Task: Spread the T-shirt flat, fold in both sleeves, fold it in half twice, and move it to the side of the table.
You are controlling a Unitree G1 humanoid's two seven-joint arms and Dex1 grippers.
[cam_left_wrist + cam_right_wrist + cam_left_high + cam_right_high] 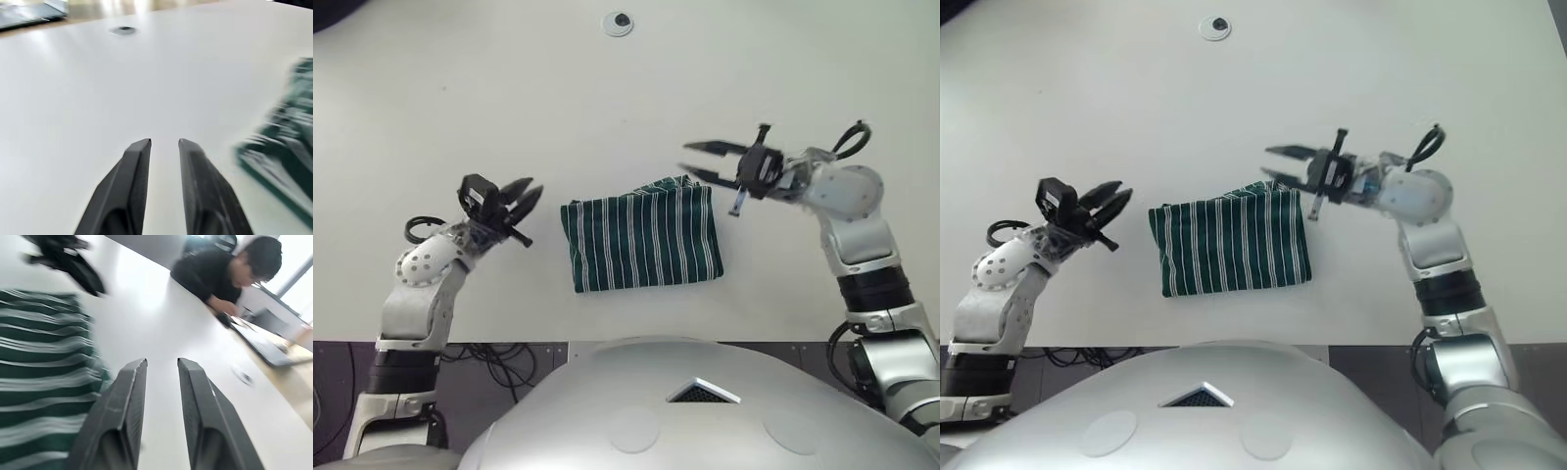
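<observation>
**Folded shirt waits to be moved aside**

The white table (460,98) carries the green striped T-shirt (641,235) near its front edge, midway between the arms, as a compact rectangle. The folding looks done, so the step in hand is likely the move to the side. The right gripper (686,158) hovers just over the shirt's far right corner, jaws partly open and empty. The left gripper (536,185) sits near the left edge, jaws slightly parted and holding nothing. Next comes pinching all layers together before sliding. A small round grommet (619,23) lies far back.
</observation>
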